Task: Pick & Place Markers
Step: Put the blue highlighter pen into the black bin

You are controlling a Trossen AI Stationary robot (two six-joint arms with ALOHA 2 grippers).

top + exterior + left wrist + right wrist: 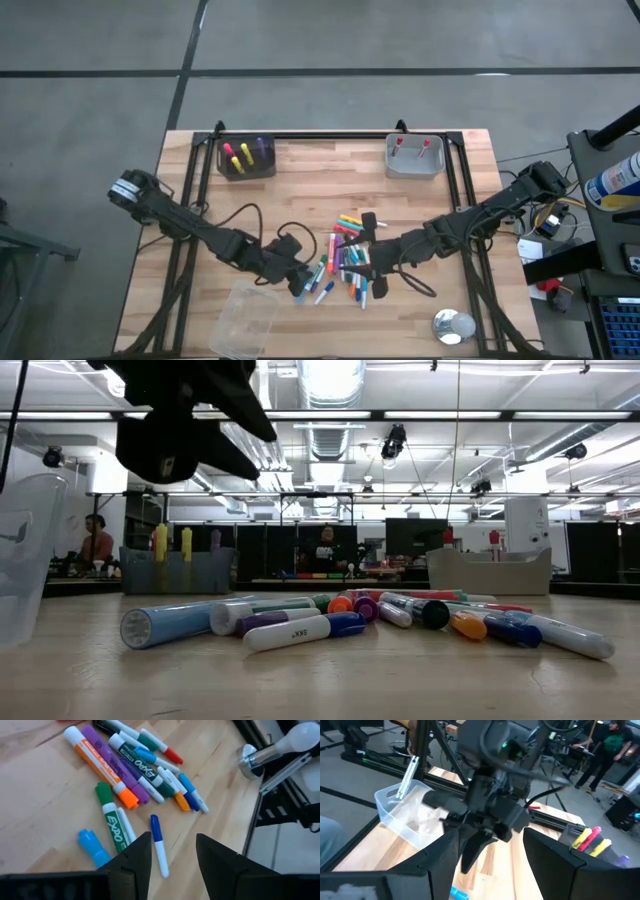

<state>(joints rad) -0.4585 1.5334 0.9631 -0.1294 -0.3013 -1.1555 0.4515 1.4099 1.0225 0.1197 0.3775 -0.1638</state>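
Both end effectors, left (297,283) and right (377,284), hung open and empty beside the markers (345,262) heaped mid-tabletop (330,180); the pick apparently remained ahead, requiring descent onto one marker.

Markers (380,618) strewn on table (320,690); dark gripper (185,420) above, probably left.

Loose heap of capped markers (345,265) in mixed colours, lying flat mid-table, several white-barrelled, some overlapping
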